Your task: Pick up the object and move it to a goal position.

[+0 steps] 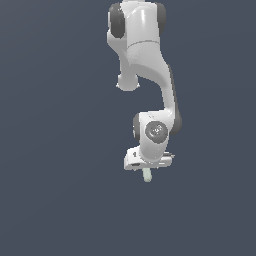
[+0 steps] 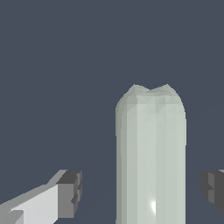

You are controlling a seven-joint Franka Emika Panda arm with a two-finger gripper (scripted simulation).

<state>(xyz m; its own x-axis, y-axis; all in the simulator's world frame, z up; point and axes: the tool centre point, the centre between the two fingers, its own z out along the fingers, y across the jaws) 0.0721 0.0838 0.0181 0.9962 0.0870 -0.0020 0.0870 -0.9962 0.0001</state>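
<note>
One pale greenish stick, the object (image 2: 151, 157), sits between the jaws in the wrist view, with a gap on each side, so they're spread wide. Exterior view: it pokes out at 6 o'clock under the gripper (image 1: 148, 169).

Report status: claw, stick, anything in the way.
Claw open, fingers clear of stick on both sides. Stick between the fingers, not gripped. Nothing else in view.
</note>
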